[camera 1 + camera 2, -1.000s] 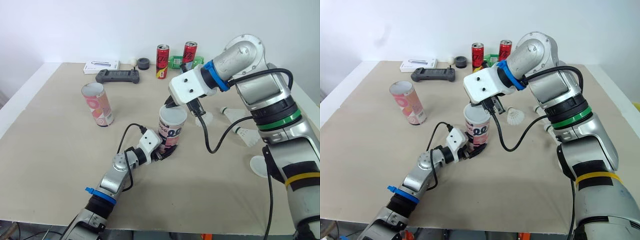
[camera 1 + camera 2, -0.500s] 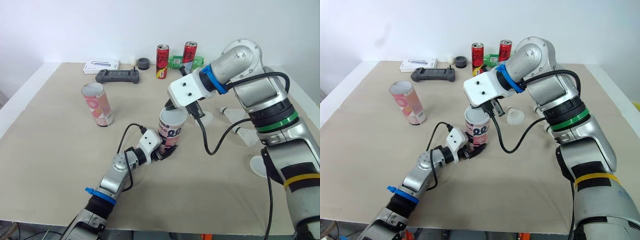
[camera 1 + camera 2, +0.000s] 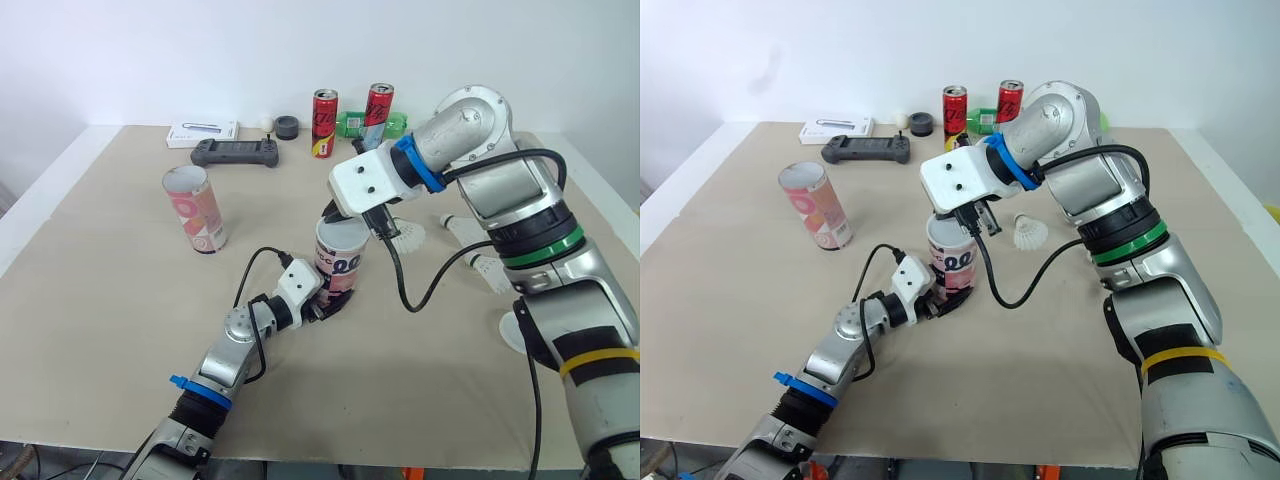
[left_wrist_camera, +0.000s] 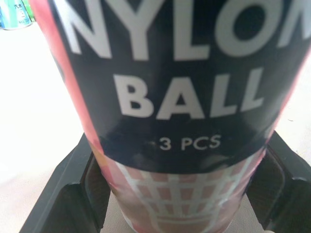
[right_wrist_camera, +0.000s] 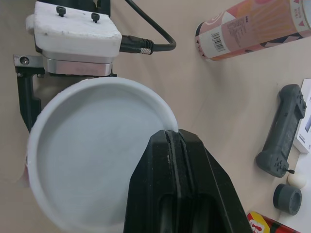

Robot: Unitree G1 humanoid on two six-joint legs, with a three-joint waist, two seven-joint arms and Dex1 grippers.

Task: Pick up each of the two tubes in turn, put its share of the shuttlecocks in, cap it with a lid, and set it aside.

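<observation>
While my left gripper [image 3: 322, 304] clamps the pink-and-black cardboard tube [image 3: 342, 268] at centre frame, my right gripper [image 5: 171, 141] pinches the round white plastic lid [image 5: 92, 145] over its mouth; next, probably press flush.

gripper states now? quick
Left gripper: shut on the shuttlecock tube.
Right gripper: shut on the white lid atop that tube.

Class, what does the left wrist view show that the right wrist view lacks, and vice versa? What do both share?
Left wrist: the words NYLON BALL 3 PCS on the pink-and-black cardboard tube. Right wrist: the white round plastic lid atop it, pinched by the right gripper, plus a second pink tube. Shared: the left gripper holding that tube.
</observation>
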